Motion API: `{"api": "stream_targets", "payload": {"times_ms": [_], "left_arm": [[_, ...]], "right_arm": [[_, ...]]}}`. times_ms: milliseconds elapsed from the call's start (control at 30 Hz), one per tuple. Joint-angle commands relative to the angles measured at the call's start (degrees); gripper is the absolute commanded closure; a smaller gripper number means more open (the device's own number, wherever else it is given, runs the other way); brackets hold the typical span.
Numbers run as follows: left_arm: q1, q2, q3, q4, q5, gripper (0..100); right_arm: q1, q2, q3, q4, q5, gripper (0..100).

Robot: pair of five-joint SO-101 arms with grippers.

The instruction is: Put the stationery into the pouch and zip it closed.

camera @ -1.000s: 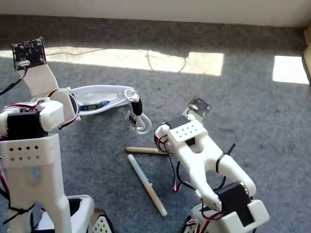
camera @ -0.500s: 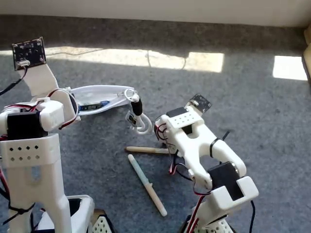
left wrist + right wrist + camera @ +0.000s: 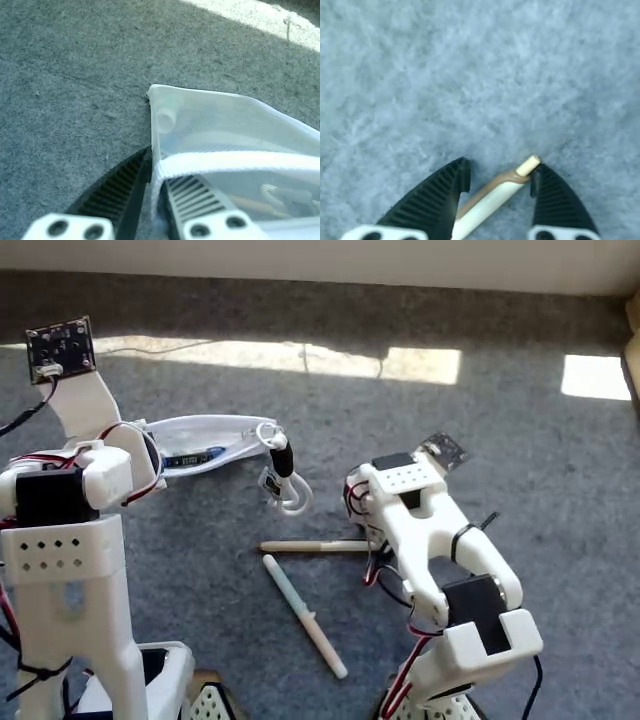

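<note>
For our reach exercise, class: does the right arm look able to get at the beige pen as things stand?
Likely yes: the right gripper is open, straddling the end of the beige pen, bare carpet around it.

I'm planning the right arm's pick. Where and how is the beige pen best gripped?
Likely best: take the beige pen on its barrel just behind the tip, from above. It lies flat on the carpet, and the open right end effector straddles that end.

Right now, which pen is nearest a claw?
The tan pen; its tip lies between the right gripper's open jaws. The blue-and-cream pen lies apart.
</note>
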Motion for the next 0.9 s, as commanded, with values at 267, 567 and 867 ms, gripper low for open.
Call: {"api": "stream_targets", "payload": {"times_ms": [267,567,867], "left_arm": [[0.7,-0.4,-0.1,-1.1,-0.6,99],[0.7,-0.4,-0.1,-1.3,-0.6,99],[0.7,-0.4,-0.1,-1.1,-0.6,99]], "right_arm": [[2.7,1.1,-2.7,-2.2,2.7,86.5],[-1.5,1.0,-2.9,0.6,3.0,86.5],[-3.8,1.3,-2.8,3.5,3.0,92.6]]}}
